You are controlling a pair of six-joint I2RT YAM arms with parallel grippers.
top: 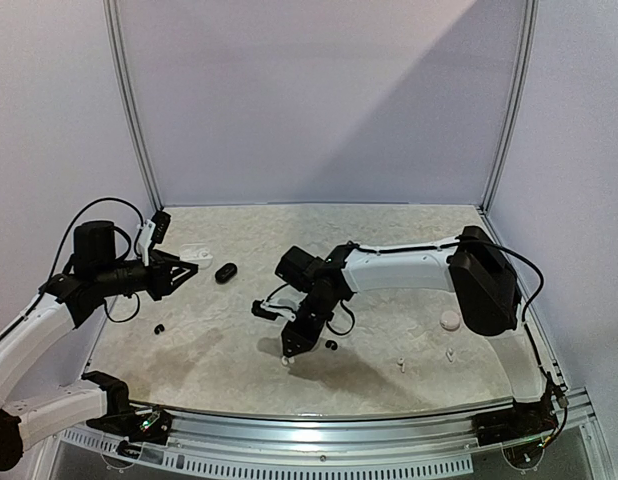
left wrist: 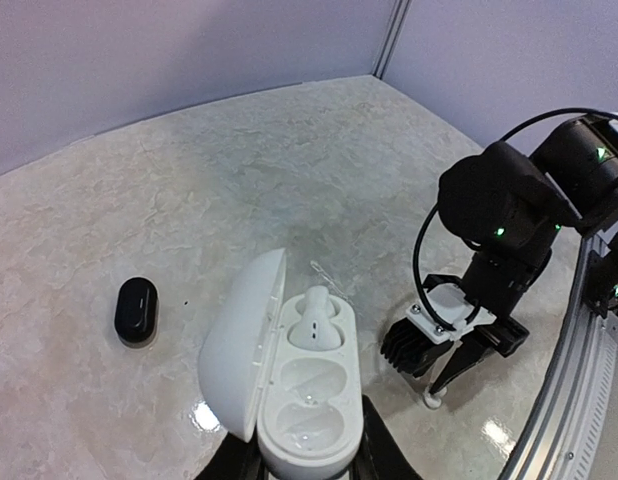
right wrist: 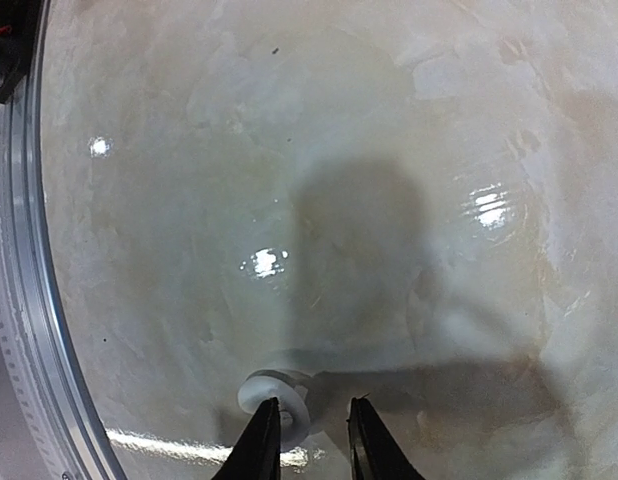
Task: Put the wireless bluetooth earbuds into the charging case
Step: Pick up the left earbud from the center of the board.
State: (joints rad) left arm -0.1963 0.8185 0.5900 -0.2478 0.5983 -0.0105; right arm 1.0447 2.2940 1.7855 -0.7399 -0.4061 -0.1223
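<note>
My left gripper (top: 182,268) is shut on the open white charging case (left wrist: 307,405) and holds it above the table, lid (left wrist: 239,345) swung to the left. One white earbud (left wrist: 316,318) sits in the far slot; the near slot is empty. My right gripper (right wrist: 314,440) is open, tips down at the table near the front middle (top: 289,348). A white earbud (right wrist: 276,393) lies on the table at its left fingertip, mostly outside the gap. The same bud shows in the left wrist view (left wrist: 432,398) and the top view (top: 286,361).
A shut black case (top: 225,273) lies right of the white case. Black earbuds (top: 331,345) lie at the left (top: 159,328) and by the right gripper. Two white earbuds (top: 400,365) (top: 450,354) and a white round case (top: 450,320) lie at the right. The metal front rail (right wrist: 29,300) is close.
</note>
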